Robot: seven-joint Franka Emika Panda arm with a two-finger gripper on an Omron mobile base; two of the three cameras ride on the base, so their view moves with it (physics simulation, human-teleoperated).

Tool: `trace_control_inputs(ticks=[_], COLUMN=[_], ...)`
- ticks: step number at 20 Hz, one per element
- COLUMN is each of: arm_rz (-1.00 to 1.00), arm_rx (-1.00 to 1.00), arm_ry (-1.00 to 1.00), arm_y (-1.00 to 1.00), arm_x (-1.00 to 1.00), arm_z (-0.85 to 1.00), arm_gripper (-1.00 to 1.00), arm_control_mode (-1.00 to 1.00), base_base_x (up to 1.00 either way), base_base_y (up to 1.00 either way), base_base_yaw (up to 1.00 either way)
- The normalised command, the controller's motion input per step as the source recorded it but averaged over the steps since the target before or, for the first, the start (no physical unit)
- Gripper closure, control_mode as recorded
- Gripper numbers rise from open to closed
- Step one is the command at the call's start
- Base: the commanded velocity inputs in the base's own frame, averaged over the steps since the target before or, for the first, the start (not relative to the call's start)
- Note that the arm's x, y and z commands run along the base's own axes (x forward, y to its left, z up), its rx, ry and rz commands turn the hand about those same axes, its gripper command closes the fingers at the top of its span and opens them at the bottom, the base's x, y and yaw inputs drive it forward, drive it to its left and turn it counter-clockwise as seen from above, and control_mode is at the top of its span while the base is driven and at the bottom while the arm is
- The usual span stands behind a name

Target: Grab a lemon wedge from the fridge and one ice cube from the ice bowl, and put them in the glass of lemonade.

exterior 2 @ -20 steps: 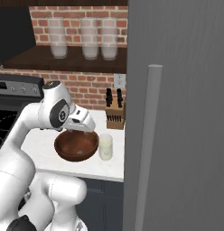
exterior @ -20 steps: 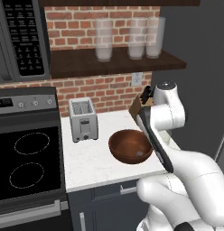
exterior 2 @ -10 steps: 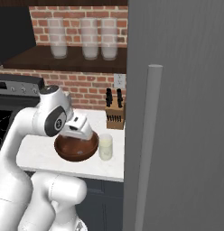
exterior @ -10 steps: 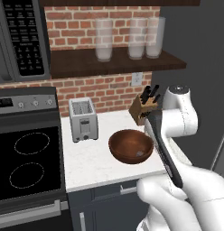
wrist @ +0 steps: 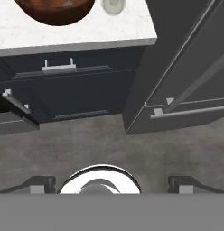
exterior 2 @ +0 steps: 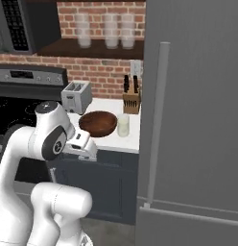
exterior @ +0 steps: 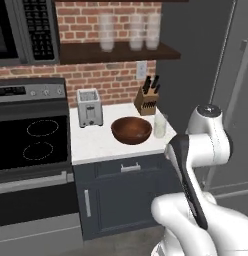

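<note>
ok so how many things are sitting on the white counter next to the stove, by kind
toaster: 1
wooden ice bowl: 1
knife block: 1
glass of lemonade: 1
total: 4

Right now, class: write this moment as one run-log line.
gripper: open, empty, aimed at floor | fridge: door closed | ice bowl: on counter beside glass of lemonade | lemon wedge: not yet fetched

Kitchen: stove [exterior: 31, 145], toaster [exterior: 89, 107], fridge [exterior 2: 197, 110].
</note>
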Motion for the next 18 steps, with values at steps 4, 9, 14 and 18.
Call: trace_control_inputs(ticks=[4,9,14,18], arm_rz=[0.00,0.00,0.00,0.00], arm_rx=[0.00,0.00,0.00,0.00], arm_ry=[0.00,0.00,0.00,0.00], arm_y=[0.00,0.00,0.00,0.00], arm_x=[0.00,0.00,0.00,0.00], arm_z=[0.00,0.00,0.00,0.00], arm_gripper=[-1.00,-1.00,-1.00,-1.00], arm_control_mode=[1.00,1.00,1.00,1.00], base_base_x=[-0.38,-0.15,0.00,-0.39], base_base_y=[-0.93,-0.92,-0.15,-0.01], base_base_yaw=[0.00,0.02,0.02,0.10])
